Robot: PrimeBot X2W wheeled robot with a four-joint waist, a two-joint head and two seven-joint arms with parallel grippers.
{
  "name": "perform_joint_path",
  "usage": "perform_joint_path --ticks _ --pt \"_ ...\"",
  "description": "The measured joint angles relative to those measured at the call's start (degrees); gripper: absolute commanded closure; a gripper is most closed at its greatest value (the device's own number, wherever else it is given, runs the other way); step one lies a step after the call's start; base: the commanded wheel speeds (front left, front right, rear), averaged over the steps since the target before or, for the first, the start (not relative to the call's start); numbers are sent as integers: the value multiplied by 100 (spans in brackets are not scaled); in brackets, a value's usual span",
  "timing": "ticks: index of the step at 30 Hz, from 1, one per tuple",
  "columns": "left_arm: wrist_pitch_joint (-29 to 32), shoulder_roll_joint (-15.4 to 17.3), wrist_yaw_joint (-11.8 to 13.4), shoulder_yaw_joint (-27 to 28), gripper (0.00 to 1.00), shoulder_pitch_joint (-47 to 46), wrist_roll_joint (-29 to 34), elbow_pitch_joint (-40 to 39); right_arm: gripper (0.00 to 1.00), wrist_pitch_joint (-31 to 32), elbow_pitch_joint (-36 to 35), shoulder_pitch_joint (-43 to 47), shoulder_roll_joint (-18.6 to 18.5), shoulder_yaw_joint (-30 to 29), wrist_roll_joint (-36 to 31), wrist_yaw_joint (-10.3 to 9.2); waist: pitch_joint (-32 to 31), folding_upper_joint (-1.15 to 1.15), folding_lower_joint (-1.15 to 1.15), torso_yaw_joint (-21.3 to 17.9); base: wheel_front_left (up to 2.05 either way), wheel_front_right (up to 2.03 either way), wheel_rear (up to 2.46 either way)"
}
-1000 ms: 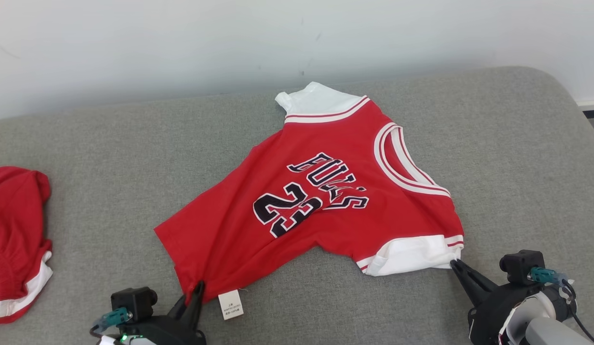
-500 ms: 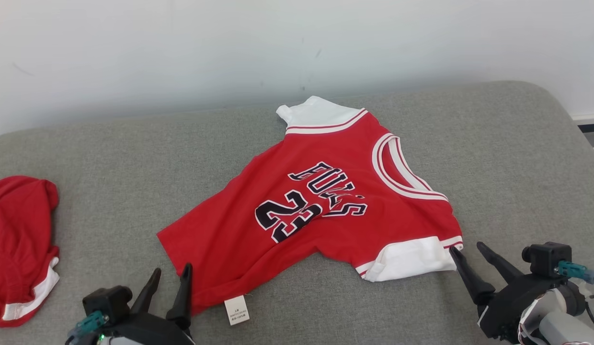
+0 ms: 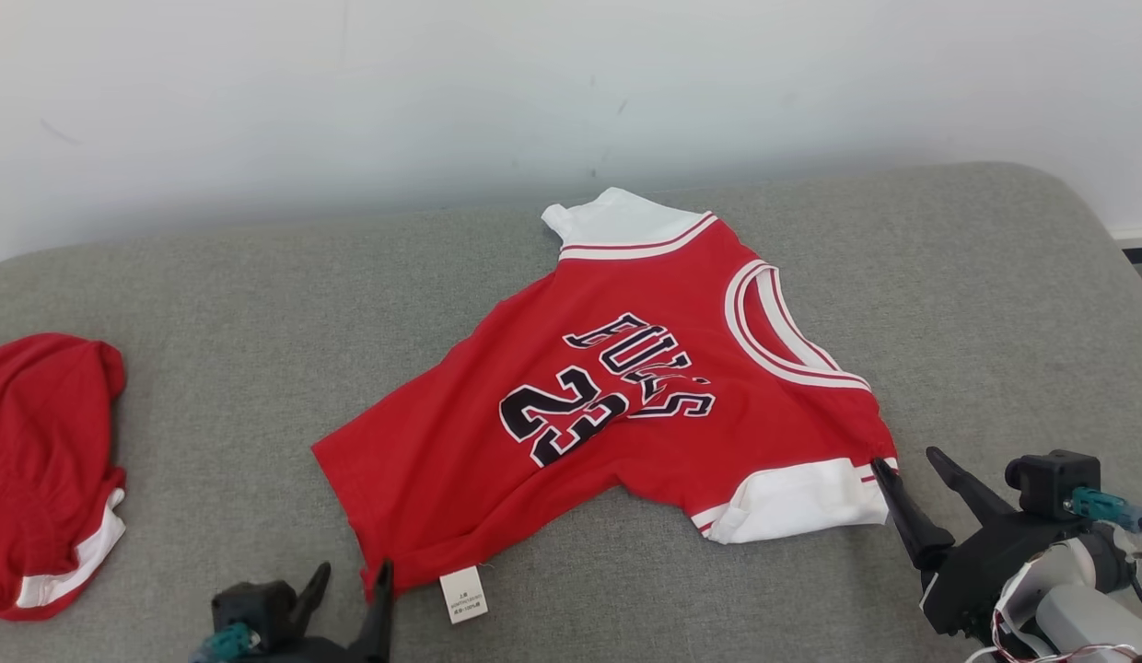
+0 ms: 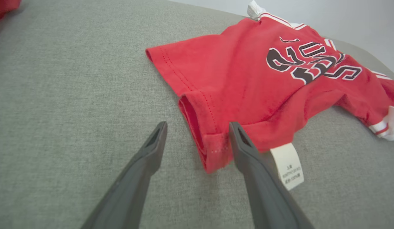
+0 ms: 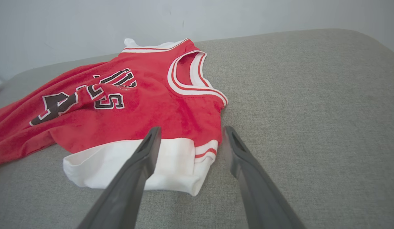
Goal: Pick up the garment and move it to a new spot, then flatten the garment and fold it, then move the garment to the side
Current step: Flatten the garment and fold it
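Left gripper (image 4: 197,124) wide open, hem corner by the tag (image 4: 286,166) loose between its fingers (image 4: 146,165); right gripper (image 5: 190,128) wide open around the white sleeve, gripping nothing. Jersey (image 3: 626,387): red, "23" up, spread skewed on the surface (image 3: 212,304). A second ago both were pinched shut there.

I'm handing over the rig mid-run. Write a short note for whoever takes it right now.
Left gripper: open, astride the jersey hem corner by the label.
Right gripper: open, astride the white sleeve corner.
Jersey lies rumpled, print up, on the cushion; another red garment sits at far left.
Done: jersey set down, unheld.
Left: flatten, fold, move aside.
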Motion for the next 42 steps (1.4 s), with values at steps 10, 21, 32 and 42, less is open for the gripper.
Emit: perform_joint_path --ticks 10,21,32,42 --pt "158 -66 122 -192 0 118 291 -452 0 305 198 -352 103 157 -183 -300 103 0 1 67 0 0 0" --pt "312 -44 192 -190 0 109 500 -855 0 920 577 -528 269 396 -225 -380 233 0 1 227 0 0 0" --pt "350 -30 200 -63 0 118 501 -1129 100 996 697 -761 361 476 -303 -394 299 0 1 266 0 0 0" --pt "445 20 243 57 0 141 648 -1330 0 969 825 -732 367 313 -119 -333 290 0 1 151 0 0 0"
